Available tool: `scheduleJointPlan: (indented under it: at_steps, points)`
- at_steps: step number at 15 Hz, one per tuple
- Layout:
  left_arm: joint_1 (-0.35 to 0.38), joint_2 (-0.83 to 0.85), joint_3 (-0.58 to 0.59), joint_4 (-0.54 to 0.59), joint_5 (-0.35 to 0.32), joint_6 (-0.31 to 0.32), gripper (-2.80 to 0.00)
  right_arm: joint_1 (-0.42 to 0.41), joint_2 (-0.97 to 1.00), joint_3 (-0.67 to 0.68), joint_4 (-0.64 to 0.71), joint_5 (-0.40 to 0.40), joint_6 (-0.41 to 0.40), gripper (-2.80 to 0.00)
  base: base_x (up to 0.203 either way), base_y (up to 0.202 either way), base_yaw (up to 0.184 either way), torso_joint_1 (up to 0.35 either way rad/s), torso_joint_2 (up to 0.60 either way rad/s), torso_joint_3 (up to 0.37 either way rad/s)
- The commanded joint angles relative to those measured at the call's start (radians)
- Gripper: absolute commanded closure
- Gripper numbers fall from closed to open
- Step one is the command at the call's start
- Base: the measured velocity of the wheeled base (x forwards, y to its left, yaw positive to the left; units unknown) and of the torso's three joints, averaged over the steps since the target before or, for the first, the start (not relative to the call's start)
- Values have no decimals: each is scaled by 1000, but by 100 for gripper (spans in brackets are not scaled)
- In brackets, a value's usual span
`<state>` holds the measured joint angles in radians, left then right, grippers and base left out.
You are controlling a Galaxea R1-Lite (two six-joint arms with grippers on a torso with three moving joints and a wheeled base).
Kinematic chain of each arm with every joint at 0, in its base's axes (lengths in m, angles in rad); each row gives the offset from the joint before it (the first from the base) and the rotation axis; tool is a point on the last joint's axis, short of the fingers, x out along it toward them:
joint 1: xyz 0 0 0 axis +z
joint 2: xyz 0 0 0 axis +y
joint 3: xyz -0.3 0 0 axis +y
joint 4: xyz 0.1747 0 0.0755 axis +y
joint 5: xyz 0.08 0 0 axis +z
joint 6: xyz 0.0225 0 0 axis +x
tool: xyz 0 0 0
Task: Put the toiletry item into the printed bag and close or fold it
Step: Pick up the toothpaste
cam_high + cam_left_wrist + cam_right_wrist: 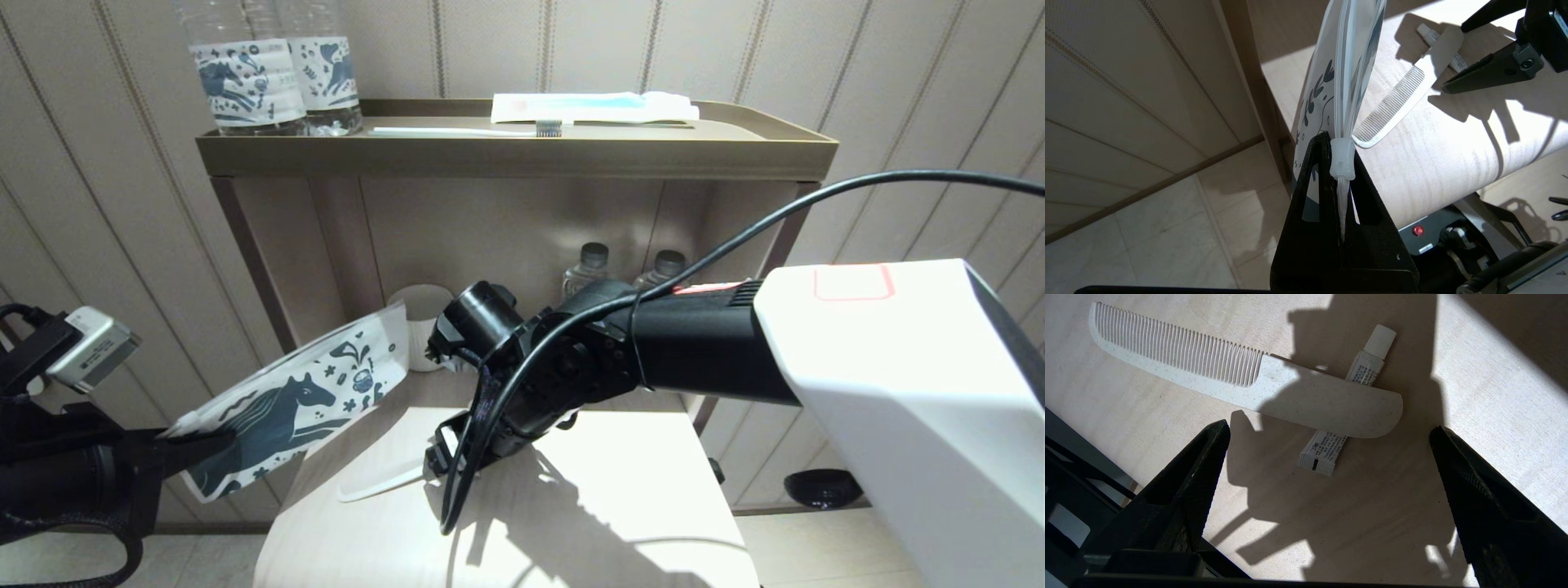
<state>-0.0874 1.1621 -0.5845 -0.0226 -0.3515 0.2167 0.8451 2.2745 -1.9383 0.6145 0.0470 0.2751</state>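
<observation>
The left gripper (192, 445) is at the left edge of the light wooden table (620, 506), its black fingers (1306, 192) pressed together on the white zip end of the pouch (298, 400). The pouch, printed with a dark blue horse, is held in the air and slants up toward the shelf unit (514, 155). The right gripper (1327, 433) hangs just above the table with its fingers spread wide, holding nothing. The white comb (1241, 384) lies flat on the table in front of those fingers, its handle resting across a small white tube (1347, 400); in the left wrist view the comb (1392, 106) is just beside the pouch (1331, 81). On the shelf top stand two water bottles (273, 65), with a toothbrush (465, 129) and a wrapped packet (592, 106) lying beside them.
</observation>
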Motion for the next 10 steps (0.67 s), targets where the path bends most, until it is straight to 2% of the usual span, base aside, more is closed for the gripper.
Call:
scheduleJointPlan:
  at_steps: [1, 5, 10]
  points:
    - [0, 4, 2, 0, -1, 1, 0, 0, 2, -1, 10, 1, 13, -280, 0, 0, 0, 0, 0, 0]
    - [-6, 8, 3, 0, -8, 1, 0, 14, 15, -14, 10, -2, 55, -280, 0, 0, 0, 0, 0, 0]
    - [-11, 7, 6, 0, -17, 0, 0, 36, 27, -12, 10, -49, 47, -280, 0, 0, 0, 0, 0, 0]
